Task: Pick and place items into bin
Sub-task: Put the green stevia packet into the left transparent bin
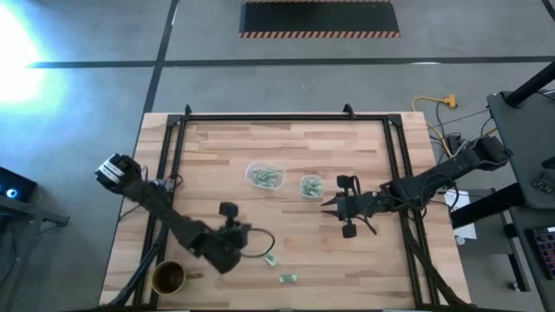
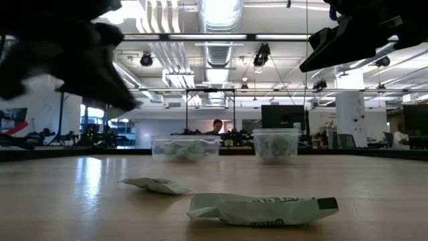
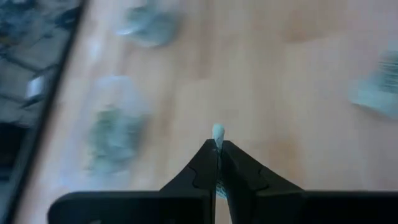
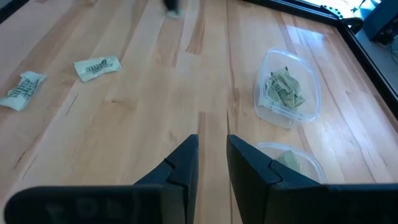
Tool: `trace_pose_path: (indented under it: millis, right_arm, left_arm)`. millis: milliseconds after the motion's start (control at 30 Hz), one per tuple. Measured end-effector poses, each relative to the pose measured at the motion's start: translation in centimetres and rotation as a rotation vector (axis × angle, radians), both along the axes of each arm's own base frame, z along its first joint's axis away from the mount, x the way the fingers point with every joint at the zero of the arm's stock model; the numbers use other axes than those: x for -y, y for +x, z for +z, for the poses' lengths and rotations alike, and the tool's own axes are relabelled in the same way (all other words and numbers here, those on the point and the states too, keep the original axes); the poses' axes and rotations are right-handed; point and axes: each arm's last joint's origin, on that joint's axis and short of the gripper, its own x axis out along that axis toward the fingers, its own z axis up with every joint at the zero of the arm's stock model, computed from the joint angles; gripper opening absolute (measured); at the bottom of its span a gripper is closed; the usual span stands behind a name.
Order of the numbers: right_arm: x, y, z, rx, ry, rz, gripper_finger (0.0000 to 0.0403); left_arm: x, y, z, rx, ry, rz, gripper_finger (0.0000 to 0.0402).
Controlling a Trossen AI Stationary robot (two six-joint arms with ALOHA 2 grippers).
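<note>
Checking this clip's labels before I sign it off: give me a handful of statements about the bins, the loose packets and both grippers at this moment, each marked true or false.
1. The left gripper is shut on a small pale packet. True.
2. Both clear plastic bins, the larger bin and the smaller bin, are empty. False: each holds green-and-white packets.
3. Two loose packets, one and another, lie on the wooden table near its front edge. True.
4. The right gripper holds a packet. False: nothing shows between its fingers in the right wrist view.
5. The brown cup stands between the two bins. False: it stands at the table's front left corner.
</note>
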Motion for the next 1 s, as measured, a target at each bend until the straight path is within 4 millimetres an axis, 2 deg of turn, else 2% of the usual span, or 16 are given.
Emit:
trace_pose_path:
  millis: [200, 433, 667, 800, 1000]
  right_arm:
    - [0.0, 0.0, 0.0, -0.001, -0.001, 0.0, 0.0073]
    - [0.0, 0.0, -0.1, -0.003, -0.001, 0.0, 0.0073]
    - [0.0, 0.0, -0.1, -0.004, -0.002, 0.0, 0.0073]
    - [0.0, 0.0, -0.1, -0.004, -0.002, 0.0, 0.0073]
    - [0.0, -0.1, -0.1, -0.005, -0.003, 0.001, 0.0073]
  left_arm:
    - [-4.8, 2.5, 0.6, -0.003, 0.081, 0.141, 0.0002]
    - [-10.3, 4.4, 0.8, -0.047, 0.141, 0.264, 0.0002]
    - [-14.5, 6.1, 1.1, -0.025, 0.034, 0.241, 0.0002]
    - [-16.4, 6.1, 0.9, -0.035, -0.019, 0.267, 0.0002]
    - [-17.8, 6.0, 0.7, -0.034, -0.034, 0.316, 0.0002]
